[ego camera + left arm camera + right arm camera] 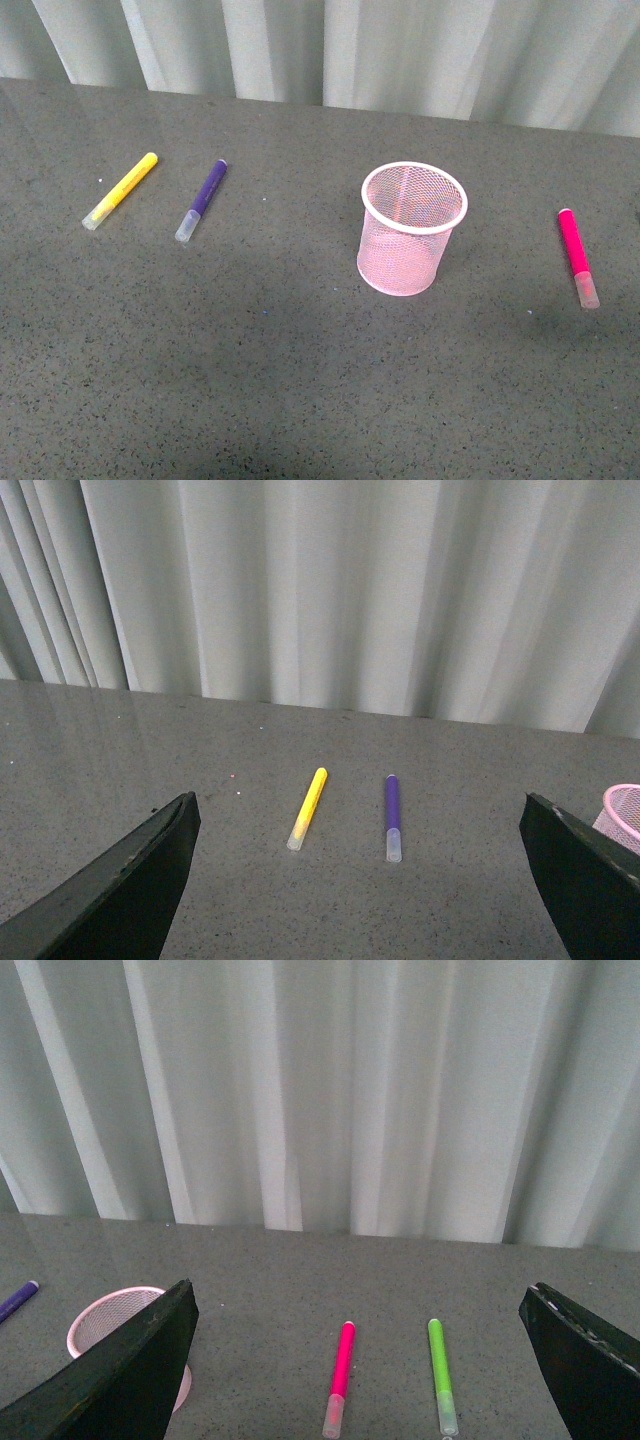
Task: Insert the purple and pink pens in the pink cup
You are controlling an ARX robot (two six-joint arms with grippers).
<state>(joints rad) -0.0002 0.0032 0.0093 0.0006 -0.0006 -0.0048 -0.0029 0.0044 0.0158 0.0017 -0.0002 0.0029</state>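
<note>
The pink mesh cup (412,228) stands upright and empty at the middle of the grey table; its rim shows in the left wrist view (624,810) and the right wrist view (105,1318). The purple pen (202,199) lies flat left of the cup, also in the left wrist view (392,816). The pink pen (577,256) lies flat right of the cup, also in the right wrist view (340,1376). Neither gripper shows in the front view. My left gripper (370,900) is open, above the table short of the purple pen. My right gripper (370,1380) is open, short of the pink pen.
A yellow marker (121,189) lies left of the purple pen, also in the left wrist view (308,807). A green marker (441,1374) lies beside the pink pen in the right wrist view. A pale curtain (330,50) hangs behind the table's far edge.
</note>
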